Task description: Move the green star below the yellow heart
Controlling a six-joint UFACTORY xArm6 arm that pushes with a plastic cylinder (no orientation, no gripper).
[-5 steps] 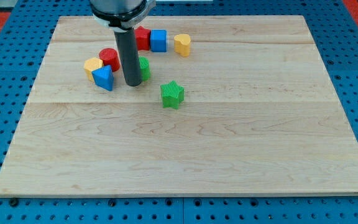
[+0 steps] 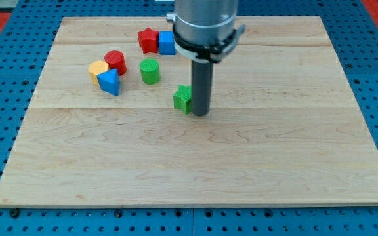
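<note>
Rod first: look at the middle of the wooden board [image 2: 195, 164] and you will see my tip [image 2: 200, 115] resting on the wood. It has no fingers to open or close, and it holds nothing. The green star [image 2: 182, 99] sits right against the rod, at about 10 o'clock from my tip, and the rod covers the star's right side. You cannot see the yellow heart, because the arm's big grey body stands in front of that part of the board. From the green star, the green cylinder [image 2: 149, 71] is at about 10 o'clock, a little way off. The red star [image 2: 148, 40] and the blue cube [image 2: 167, 43] touch each other at about 11 o'clock from the green star, near the board's top edge. Farther out at 10 o'clock you will find three blocks pressed close together: the red cylinder [image 2: 115, 61], a yellow block [image 2: 97, 69] whose shape is hard to make out, and the blue triangle [image 2: 109, 82].
</note>
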